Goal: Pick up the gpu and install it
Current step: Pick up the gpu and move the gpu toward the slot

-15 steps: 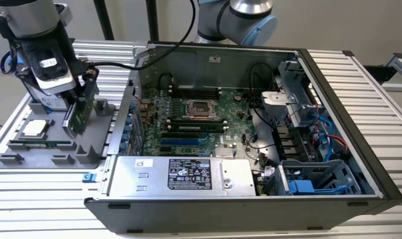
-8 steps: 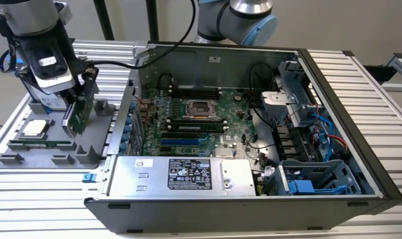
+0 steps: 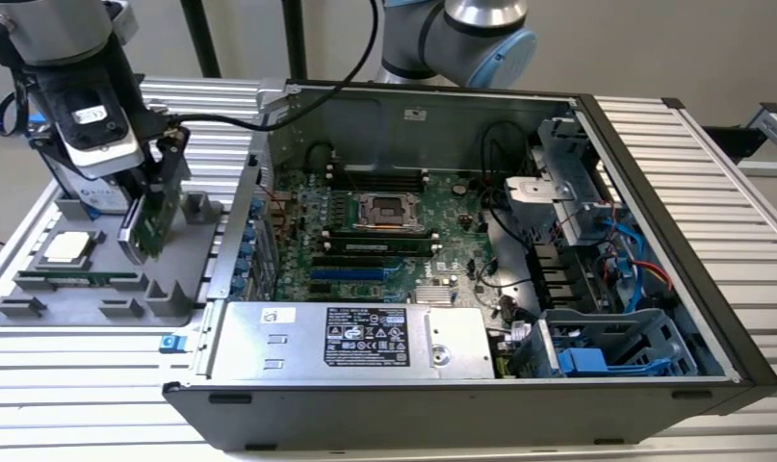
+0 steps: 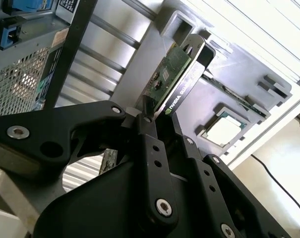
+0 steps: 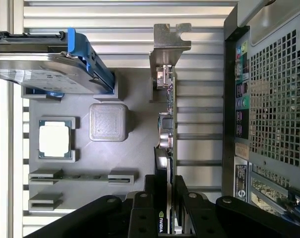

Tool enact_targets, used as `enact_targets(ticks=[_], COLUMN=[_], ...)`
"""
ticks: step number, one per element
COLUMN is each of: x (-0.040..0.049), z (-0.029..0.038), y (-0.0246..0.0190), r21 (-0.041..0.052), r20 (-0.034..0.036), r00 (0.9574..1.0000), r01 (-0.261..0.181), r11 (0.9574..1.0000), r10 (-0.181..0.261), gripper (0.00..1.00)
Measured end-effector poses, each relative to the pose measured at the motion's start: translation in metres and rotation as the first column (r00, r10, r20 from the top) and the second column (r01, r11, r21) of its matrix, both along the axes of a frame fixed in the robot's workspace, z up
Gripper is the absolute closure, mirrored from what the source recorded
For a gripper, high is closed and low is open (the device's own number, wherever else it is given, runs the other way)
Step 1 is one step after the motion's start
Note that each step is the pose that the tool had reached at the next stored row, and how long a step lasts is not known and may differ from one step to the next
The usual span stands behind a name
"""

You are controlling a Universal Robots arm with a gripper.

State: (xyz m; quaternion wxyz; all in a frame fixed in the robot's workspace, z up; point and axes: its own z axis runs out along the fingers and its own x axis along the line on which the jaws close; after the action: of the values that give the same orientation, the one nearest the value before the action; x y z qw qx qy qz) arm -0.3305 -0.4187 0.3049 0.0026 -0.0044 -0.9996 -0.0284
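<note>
The gpu is a flat card with a green board face, a black shroud and a silver bracket at its far end. It hangs edge-down, slightly tilted, over the grey parts tray at the exterior view's left, just outside the open computer case. My gripper is shut on the card's upper end. In both wrist views the black fingers clamp the gpu between them. In the first wrist view the gpu runs away from the gripper, alongside the case's perforated back wall.
On the tray lie a processor, a thin green memory stick and a silver hard drive with blue rails. Inside the case are the motherboard with blue and black slots, a power supply and drive cages.
</note>
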Motion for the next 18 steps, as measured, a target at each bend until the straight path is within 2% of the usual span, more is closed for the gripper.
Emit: enact_targets(ticks=[18], x=[0.0000], z=[0.0118], y=[0.0000], r21=[0.0000], r20=[0.0001], r00=[1.0000], r01=[0.000], r11=[1.0000], r10=[0.000], gripper=[1.00])
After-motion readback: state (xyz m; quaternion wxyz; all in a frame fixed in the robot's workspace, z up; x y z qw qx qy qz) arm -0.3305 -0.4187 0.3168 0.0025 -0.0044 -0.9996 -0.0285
